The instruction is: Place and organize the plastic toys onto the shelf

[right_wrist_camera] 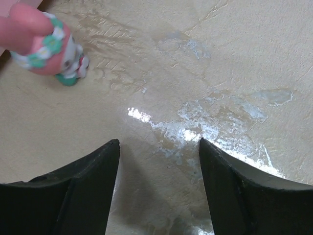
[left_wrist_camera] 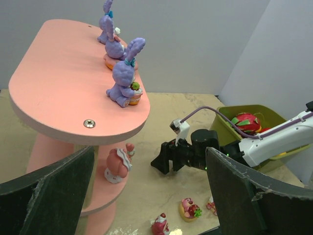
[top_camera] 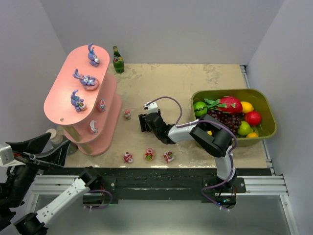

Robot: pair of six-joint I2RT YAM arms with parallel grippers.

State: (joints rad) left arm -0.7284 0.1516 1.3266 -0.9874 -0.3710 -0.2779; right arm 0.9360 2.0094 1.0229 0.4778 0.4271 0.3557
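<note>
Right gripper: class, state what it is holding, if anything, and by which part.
Nothing is held. The right gripper is open over the table, nothing between its fingers; a pink toy sits apart, ahead of it.

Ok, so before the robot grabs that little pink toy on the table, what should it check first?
1. Right gripper open with nothing in it: ok.
2. Small pink plastic toy with a green-and-white flower band lined up between the jaws: not ok, it sits up and left of the gap in the right wrist view.
3. That toy standing upright: cannot tell.
4. Bare room on the salmon-pink tiered shelf: ok, along the top tier's left side.
5. Left gripper open and apart from that toy: ok.
6. All toys shelved: not ok, three more small plastic toys sit in a row on the tan table.
</note>
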